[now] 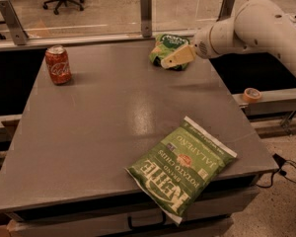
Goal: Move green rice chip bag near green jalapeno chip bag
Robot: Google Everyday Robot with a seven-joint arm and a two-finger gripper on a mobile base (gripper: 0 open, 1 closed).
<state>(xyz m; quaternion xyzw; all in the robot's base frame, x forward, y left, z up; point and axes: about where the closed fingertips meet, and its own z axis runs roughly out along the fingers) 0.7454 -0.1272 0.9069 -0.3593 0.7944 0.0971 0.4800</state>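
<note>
The green rice chip bag [166, 47] is small and puffy, with a dark oval logo, and sits at the far edge of the grey table [108, 112]. The green jalapeno chip bag [181, 167] is large and flat, with white Kettle lettering, and lies at the table's near right corner, partly over the edge. My gripper [170, 60] reaches in from the right on a white arm. Its cream fingers lie over the rice chip bag's right front side.
A red soda can [57, 64] stands upright at the far left of the table. A glass barrier with metal posts [146, 8] runs behind the table. A tape roll [251, 94] lies on the ledge to the right.
</note>
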